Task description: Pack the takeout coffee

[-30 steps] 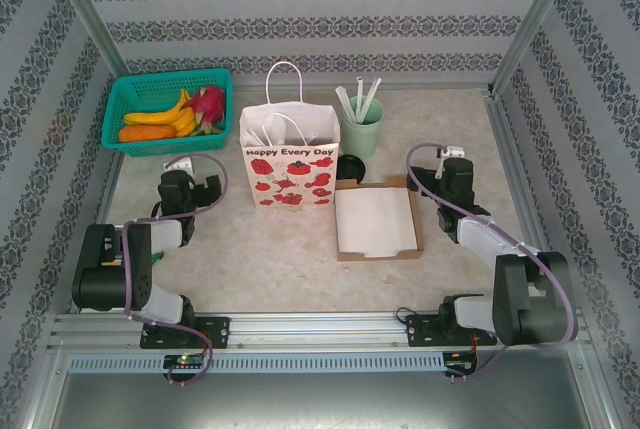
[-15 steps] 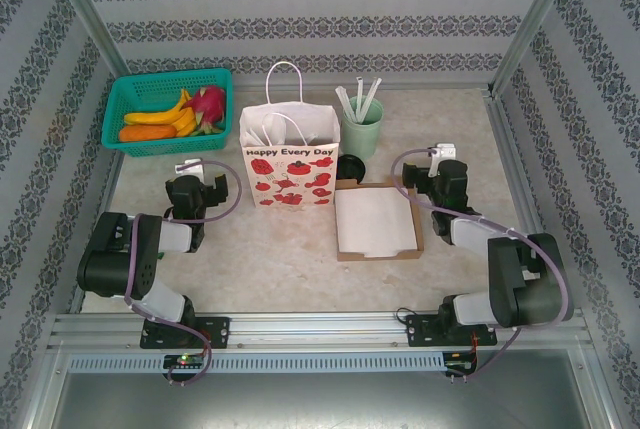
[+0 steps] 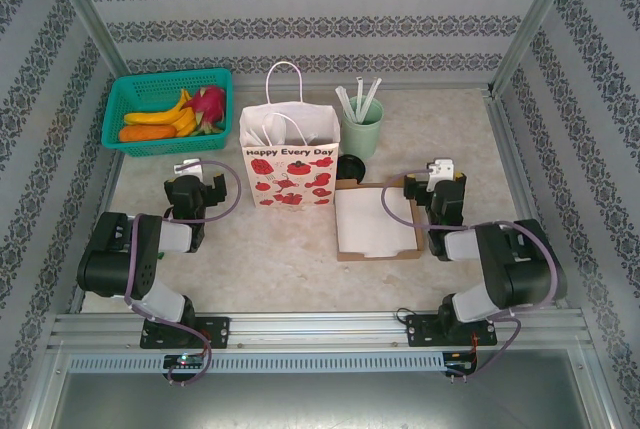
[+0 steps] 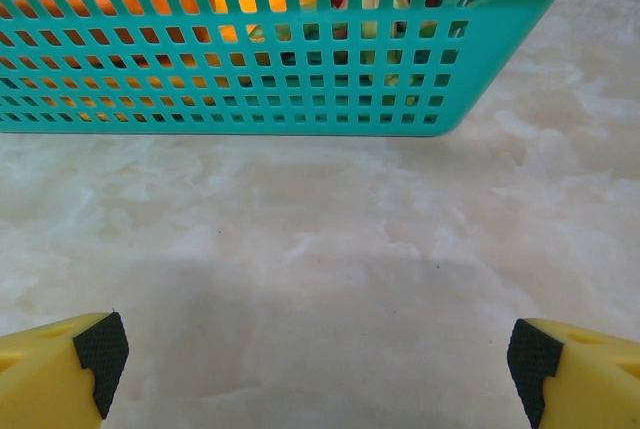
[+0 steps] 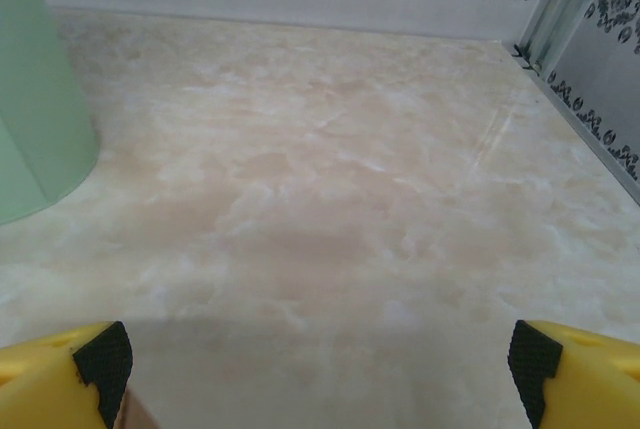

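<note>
Risked tipping the takeout coffee: hemmed in tightly, easily clipped on approach.
Found left fingers spread wide and empty, facing the teal basket; paper bag upright on the tabletop; coffee just right of the bag, behind the cardboard tray, before the mint-green straw cup, seemingly upright, long axis vertical, black lid up; right fingers likewise spread, empty.

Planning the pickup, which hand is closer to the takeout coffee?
Right. The right hand sits just right of the takeout coffee; the left hand is beyond the paper bag.
</note>
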